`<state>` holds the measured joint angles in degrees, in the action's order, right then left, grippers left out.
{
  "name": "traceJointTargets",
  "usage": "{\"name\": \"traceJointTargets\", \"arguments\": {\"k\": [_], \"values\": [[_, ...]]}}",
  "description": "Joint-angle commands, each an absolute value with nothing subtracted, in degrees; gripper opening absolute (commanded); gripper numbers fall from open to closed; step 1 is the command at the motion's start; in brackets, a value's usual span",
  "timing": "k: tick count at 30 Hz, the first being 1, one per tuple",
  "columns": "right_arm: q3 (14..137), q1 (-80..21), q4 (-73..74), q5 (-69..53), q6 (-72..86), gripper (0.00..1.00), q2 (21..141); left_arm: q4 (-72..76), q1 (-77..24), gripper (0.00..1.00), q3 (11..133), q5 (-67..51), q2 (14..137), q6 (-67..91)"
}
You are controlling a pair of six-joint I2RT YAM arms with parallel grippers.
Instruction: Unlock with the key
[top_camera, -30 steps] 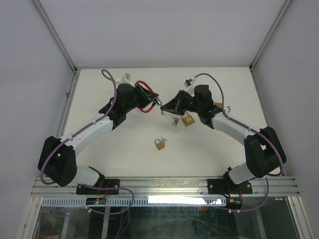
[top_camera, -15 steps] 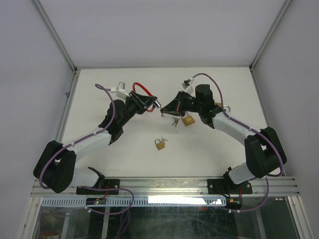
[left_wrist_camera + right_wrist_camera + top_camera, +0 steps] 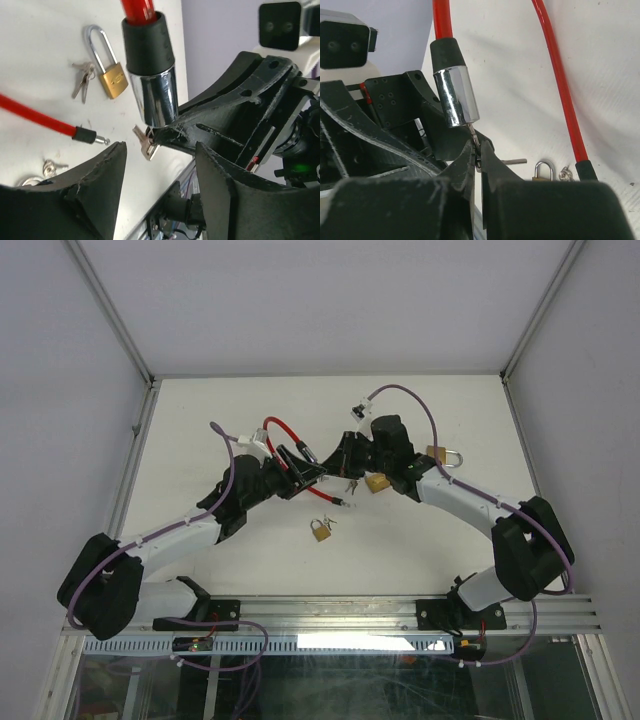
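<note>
Finds cable pin (image 3: 92, 137) now out of lock barrel (image 3: 152, 95), lying on desk (image 3: 40, 65): likely unlocked. Notes right pincer (image 3: 477, 160) pinched on key (image 3: 474, 135), left pincer (image 3: 160, 146) spread wide, apparently holding nothing

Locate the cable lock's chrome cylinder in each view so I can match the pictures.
Top external: chrome cylinder near the picture's centre, slightly high.
Left wrist: upper middle.
Right wrist: upper left of centre.
Shared landmark: the red cable entering the black collar on top of the cylinder.
</note>
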<state>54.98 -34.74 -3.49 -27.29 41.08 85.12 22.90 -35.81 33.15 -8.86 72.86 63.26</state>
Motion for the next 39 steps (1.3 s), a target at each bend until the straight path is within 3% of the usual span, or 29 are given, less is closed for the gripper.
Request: {"name": "traceJointTargets", "arguments": {"k": [1,12,24,33,39], "values": [[58.39,-36.96,-3.17,-20.78,34.75,0.00,82.03,12.93,-35.77,0.58,33.99,-8.16,67.20,65.75],[56.75,-35.22,-1.95,-15.11,40.55,0.00,81.88,-1.99,-35.56,0.73,37.87,2.18,61.01,64.48],[55.39,-30.27,-2.25,-16.28,44.34,0.00,81.66,-18.07,-35.60,0.74,48.83,3.84,80.03,67.00],[54.90,-29.96,-2.29,-15.40,43.72,0.00,80.55,-23.19,-35.55,0.69,59.34,3.20,97.41,64.21],[54.99,-29.47,-2.46,-15.62,43.51,0.00,80.20,-23.99,-35.60,0.56,60.76,1.17,102.61,64.09]]}}
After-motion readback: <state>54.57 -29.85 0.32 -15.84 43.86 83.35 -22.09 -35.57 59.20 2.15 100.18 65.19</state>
